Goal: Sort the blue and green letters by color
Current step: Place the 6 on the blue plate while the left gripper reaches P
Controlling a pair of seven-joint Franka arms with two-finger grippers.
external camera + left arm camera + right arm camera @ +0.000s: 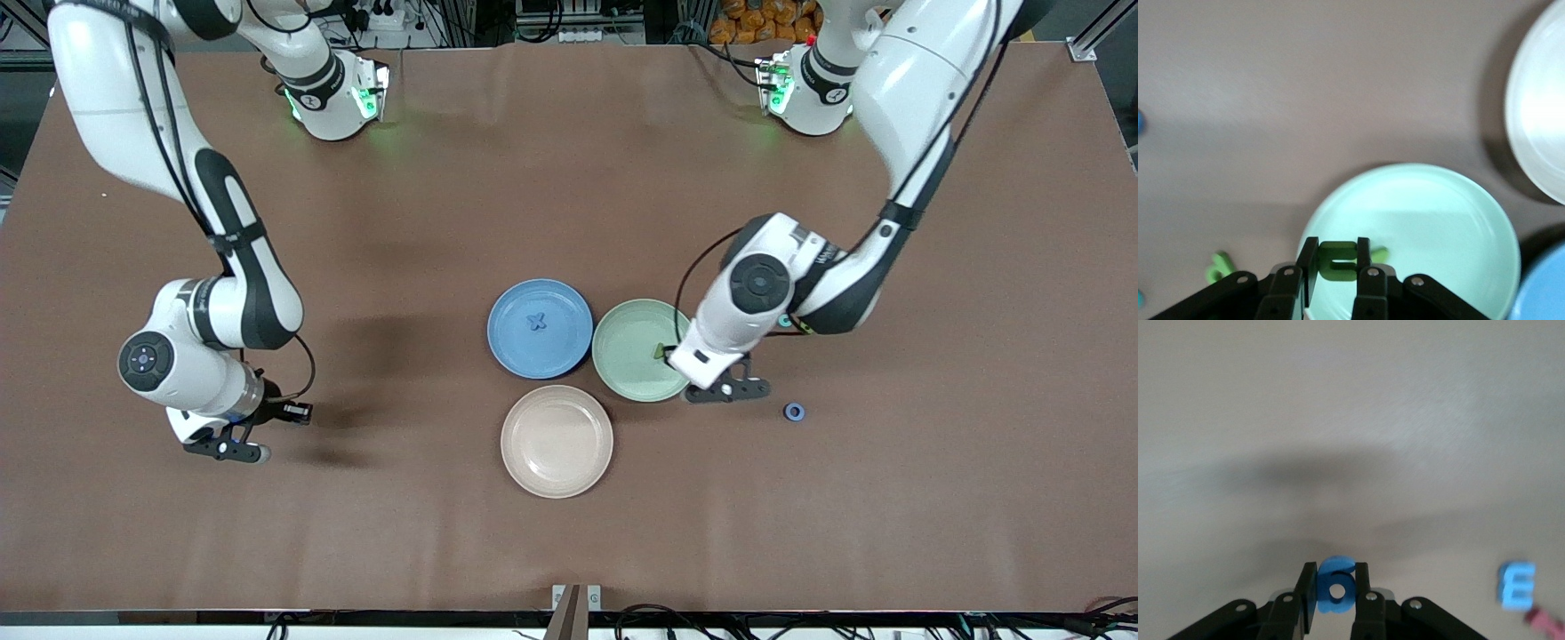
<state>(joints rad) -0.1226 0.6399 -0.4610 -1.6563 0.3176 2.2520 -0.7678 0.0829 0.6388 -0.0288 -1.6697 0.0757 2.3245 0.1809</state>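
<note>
left gripper [1337, 263], mine, clamped on a green letter [1337, 260] over the rim of the green plate [1438, 227]. right gripper [1336, 587], also mine, closed on a blue letter [1336, 583] over bare table toward the right arm's end. blue x-shaped letter [536, 322] lies in the blue plate [540, 293]; blue ring-shaped letter [794, 412] lies on the table toward the left arm's end, near the green plate. beige plate [556, 471] sits nearer the front camera than both.

Brown table [569, 160]; three plates [556, 442]
</note>
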